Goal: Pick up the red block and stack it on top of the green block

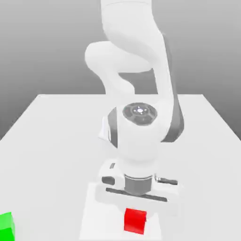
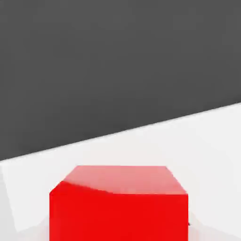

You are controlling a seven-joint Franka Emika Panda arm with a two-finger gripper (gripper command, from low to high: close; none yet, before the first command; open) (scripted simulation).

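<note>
The red block (image 1: 135, 221) lies near the table's front edge, a little to the exterior view's right of centre. My gripper (image 1: 137, 203) hangs directly over it, the white hand pointing down, close to the block's top. In the hand view the red block (image 2: 118, 202) looms large and close, with white table around it. The green block (image 1: 6, 226) sits at the front corner on the exterior view's left, partly cut off by the frame, well apart from the red block and the gripper.
The white table (image 1: 56, 141) stretches back behind the arm, whose base and elbow (image 1: 136, 61) rise at the middle rear. In the hand view the table's edge (image 2: 141, 129) runs just beyond the red block, with dark background past it.
</note>
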